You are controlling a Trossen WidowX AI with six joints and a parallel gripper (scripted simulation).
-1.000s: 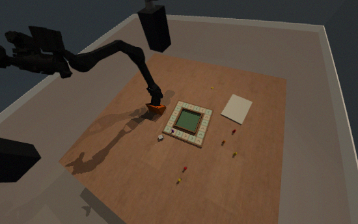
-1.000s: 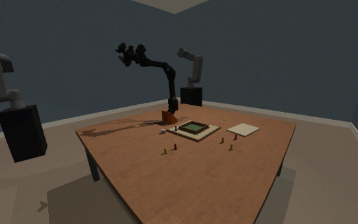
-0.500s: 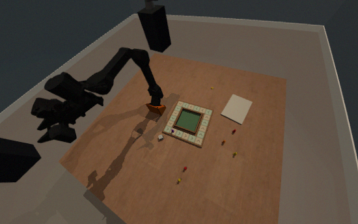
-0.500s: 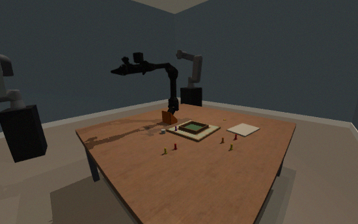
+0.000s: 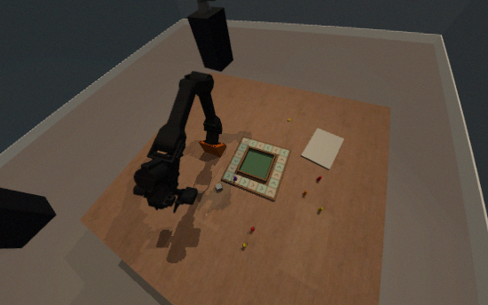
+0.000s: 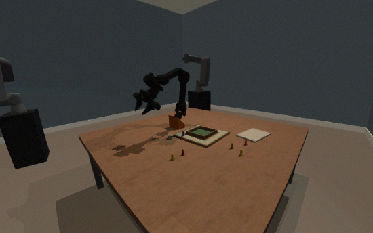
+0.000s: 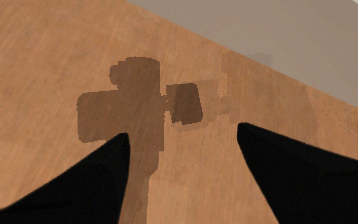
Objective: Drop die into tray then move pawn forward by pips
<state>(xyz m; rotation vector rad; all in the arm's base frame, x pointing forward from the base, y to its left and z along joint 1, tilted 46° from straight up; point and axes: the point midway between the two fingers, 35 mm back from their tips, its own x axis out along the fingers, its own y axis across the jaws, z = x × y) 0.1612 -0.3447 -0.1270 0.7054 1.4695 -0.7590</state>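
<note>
A small pale die lies on the table just off the board's near-left corner; its top pips are too small to read. The board has a ring of arrow squares around a green-floored dice tray, which looks empty. A small purple pawn stands on the ring near the corner closest to the die. My gripper is open and empty, high above the table and to the left of the die. The wrist view shows only table, shadows and floor beyond the fingertips.
Red and yellow pawns stand in front of the board. Orange, red and yellow pawns stand right of it. A white slab lies behind those. A small yellow piece lies farther back.
</note>
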